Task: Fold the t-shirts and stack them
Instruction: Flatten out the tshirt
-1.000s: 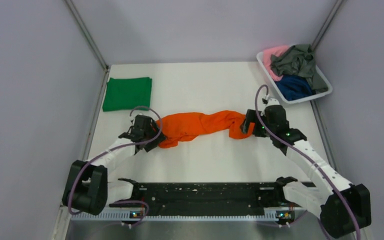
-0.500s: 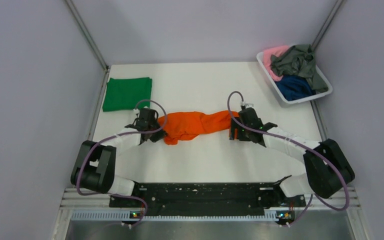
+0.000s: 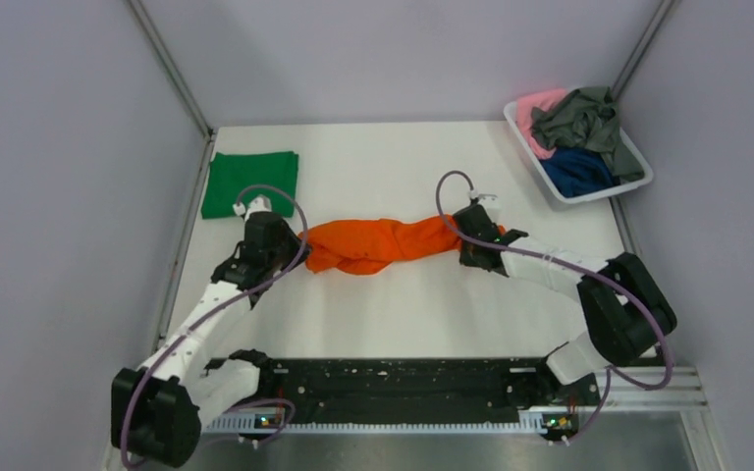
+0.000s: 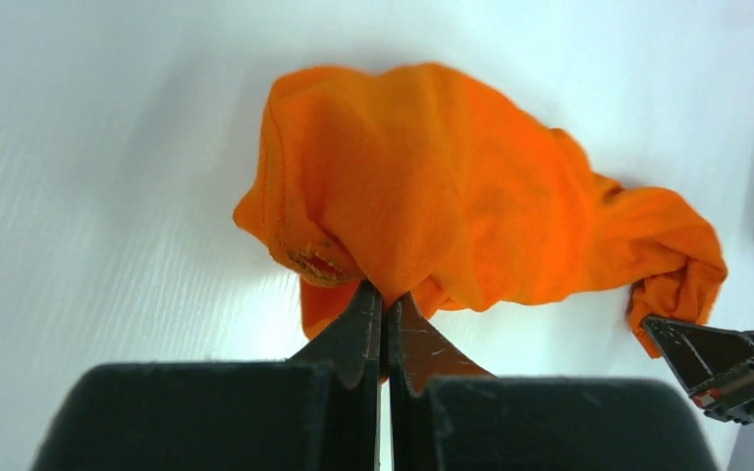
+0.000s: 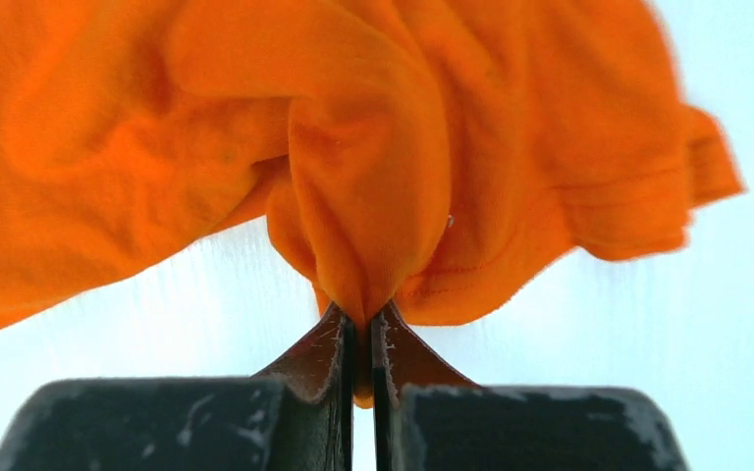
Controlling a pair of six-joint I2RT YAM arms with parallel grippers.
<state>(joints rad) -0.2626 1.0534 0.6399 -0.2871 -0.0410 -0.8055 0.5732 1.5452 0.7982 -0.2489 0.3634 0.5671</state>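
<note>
Stretching from the left tool [image 4: 385,306] to the right tool [image 5: 361,329], the orange t-shirt [image 3: 378,243] lies twisted across the middle of the white surface [image 3: 403,314]. Each tool is clamped tight on one end of it. A folded green t-shirt [image 3: 250,183] lies near the far left corner.

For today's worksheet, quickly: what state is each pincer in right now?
Left pincer: closed, holding one end of the orange t-shirt.
Right pincer: closed, holding the other end of the same orange t-shirt.
</note>
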